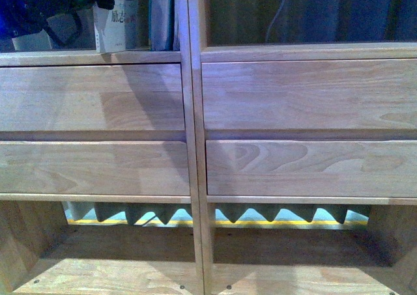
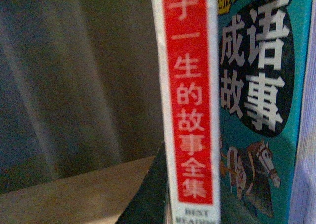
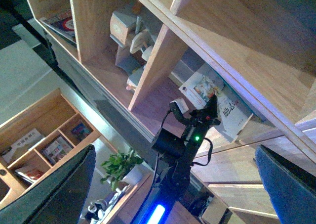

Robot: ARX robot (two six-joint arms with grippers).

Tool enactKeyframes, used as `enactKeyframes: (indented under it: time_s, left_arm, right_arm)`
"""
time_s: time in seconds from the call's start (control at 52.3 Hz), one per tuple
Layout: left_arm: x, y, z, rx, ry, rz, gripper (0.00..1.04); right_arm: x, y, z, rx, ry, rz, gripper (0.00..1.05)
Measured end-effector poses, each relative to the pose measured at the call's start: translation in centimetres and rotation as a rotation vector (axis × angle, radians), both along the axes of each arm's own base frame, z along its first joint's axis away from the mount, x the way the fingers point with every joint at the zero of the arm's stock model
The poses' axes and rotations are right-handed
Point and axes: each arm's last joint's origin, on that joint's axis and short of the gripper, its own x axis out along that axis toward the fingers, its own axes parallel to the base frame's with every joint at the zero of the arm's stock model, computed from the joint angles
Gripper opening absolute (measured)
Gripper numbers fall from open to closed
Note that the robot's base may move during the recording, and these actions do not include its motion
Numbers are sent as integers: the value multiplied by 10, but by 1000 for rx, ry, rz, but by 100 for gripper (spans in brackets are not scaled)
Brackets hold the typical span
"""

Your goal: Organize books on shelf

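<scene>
The light-wood shelf (image 1: 189, 106) fills the front view, with four drawer fronts in the middle. In its upper left compartment my left gripper (image 1: 104, 2) is shut on the white paperback (image 1: 116, 25), which stands upright beside the dark-teal books (image 1: 163, 15). In the left wrist view the paperback's red-banded spine (image 2: 190, 110) sits against a teal book cover (image 2: 256, 110), and one dark finger (image 2: 148, 199) shows beside it. My right gripper (image 3: 173, 194) is open and empty, away from the shelf. It looks at the left arm (image 3: 180, 150) and the paperback (image 3: 232, 115).
The compartment above holds pale figurines (image 3: 131, 41), and a magazine (image 3: 61, 23) lies further along. A darker cabinet with books (image 3: 44, 145) and a potted plant (image 3: 123, 167) stand beyond. The wavy hem of a grey curtain shows behind the lower open compartments.
</scene>
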Motion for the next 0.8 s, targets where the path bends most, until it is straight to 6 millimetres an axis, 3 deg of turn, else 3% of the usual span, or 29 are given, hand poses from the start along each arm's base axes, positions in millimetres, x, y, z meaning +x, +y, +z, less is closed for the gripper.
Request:
enactKeyframes:
  time_s: [0.363,0.803]
  left_arm:
    - [1,-8,-3,24,-8,-3,7]
    - [1,-20,-7,23,0,-36,77]
  right_arm:
    - [0,0,0,0,0,0,98]
    - [0,0,0,0,0,0,98]
